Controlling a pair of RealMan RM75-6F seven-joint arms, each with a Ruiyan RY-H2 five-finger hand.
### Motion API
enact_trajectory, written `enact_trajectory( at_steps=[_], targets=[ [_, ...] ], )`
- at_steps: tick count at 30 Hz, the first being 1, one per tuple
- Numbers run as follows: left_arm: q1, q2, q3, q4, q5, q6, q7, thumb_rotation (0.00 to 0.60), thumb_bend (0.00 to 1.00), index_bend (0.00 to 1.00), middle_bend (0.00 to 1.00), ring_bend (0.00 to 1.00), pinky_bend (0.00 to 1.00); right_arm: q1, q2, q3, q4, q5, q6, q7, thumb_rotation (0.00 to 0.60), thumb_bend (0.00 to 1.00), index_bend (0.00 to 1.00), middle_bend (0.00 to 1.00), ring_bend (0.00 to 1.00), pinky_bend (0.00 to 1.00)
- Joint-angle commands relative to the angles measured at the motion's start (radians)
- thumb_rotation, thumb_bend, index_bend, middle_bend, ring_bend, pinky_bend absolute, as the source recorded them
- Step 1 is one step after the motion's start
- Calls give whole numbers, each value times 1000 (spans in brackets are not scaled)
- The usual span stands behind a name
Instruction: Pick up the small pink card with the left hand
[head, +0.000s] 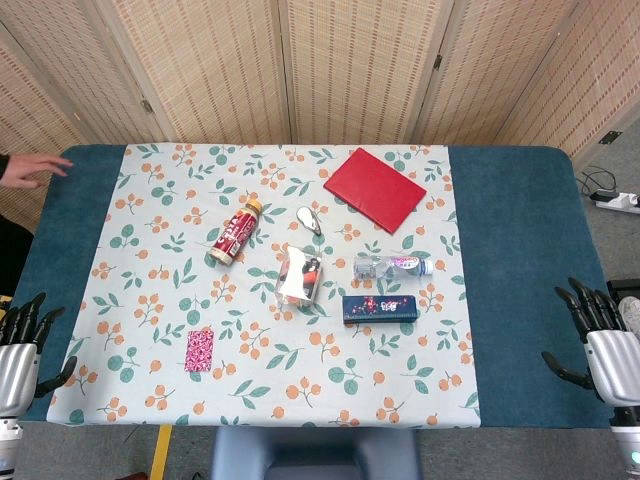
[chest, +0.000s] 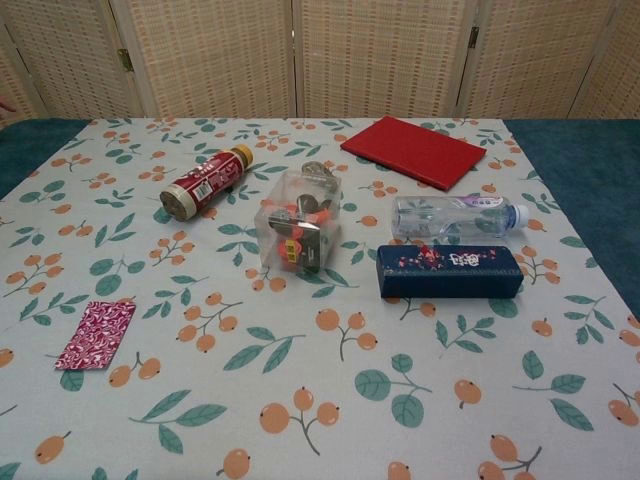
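Card: small pink card (head: 199, 351) lies flat on the tabletop (head: 520, 250), near its front-left corner.
Left hand (head: 22, 345): at the left edge, fingers apart, holding nothing, well apart from the card.
Right hand (head: 600, 340): at the right edge, fingers spread, empty.

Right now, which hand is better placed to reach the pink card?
Left. The pink card lies near the table's front-left, closer to the left hand; the right hand waits across the table.
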Motion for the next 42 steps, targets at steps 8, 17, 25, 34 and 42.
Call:
enact_trajectory(
  at_steps=[8,17,25,34,42],
  targets=[
    [-1,5,9,4,26,3,-9,600,363,187,0,0,0,-7,-3,-5,2,-7,10,-4,600,270,71,38,31,0],
    [-14,9,13,9,60,-1,-26,600,363,181,0,0,0,-17,-1,-9,11,-13,26,9,600,270,71,38,27,0],
    [-56,19,43,19,180,-12,-90,600,364,200,0,0,0,-13,2,-7,7,-14,22,4,600,270,71,38,29,0],
    [-182,27,73,25,333,-116,-132,600,594,232,0,0,0,-6,6,-5,-1,-8,8,-6,600,270,91,39,30,0],
    [-308,35,97,-8,375,-271,-199,328,874,251,0,0,0,-1,9,-4,-7,0,-2,-12,600,270,109,39,30,0]
  ],
)
